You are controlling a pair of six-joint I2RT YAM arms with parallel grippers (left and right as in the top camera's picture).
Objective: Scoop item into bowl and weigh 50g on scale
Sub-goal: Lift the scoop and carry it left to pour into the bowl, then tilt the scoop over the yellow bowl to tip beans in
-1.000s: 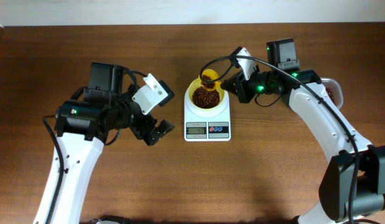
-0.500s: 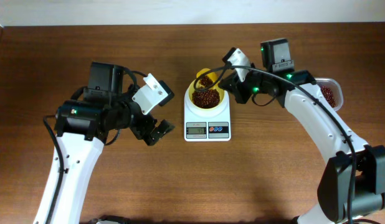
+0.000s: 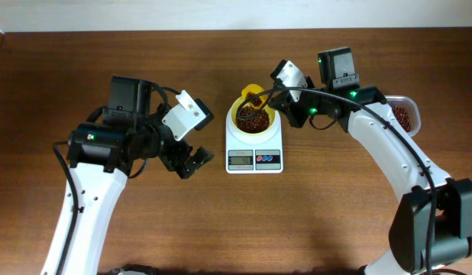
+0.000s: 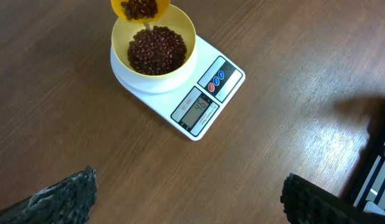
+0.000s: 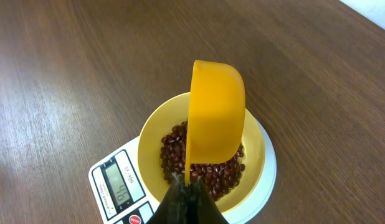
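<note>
Table [image 3: 350,229]: dark wood, bearing all below. Right gripper [image 5: 186,198]: clenched on the scoop's handle, holding it over the bowl. Left gripper [image 3: 195,162]: released, jaws wide, empty, hovering left of the scale and apart from it. Scale [image 4: 208,93]: white, mid-table; display [image 4: 195,107] on, digits too blurred to be sure of. Tub [image 3: 413,107]: clear, at the right edge beyond the right arm, holding beans; out of the way. Bowl [image 5: 150,134]: pale yellow, centred on the platform. Scoop [image 5: 217,112]: yellow, tipped steeply above the bowl's far rim, part-loaded. Beans [image 4: 156,50]: dark red-brown, heaped in the bowl, more in the scoop. Handling: the step looks like topping up toward target. Best to tilt gently so beans trickle a few at a time, mouth inside the rim, scoop off the bowl so the reading stays true, pausing for the display to settle. Obstructions: none seen; the risks are overshoot or spill onto the platform.
</note>
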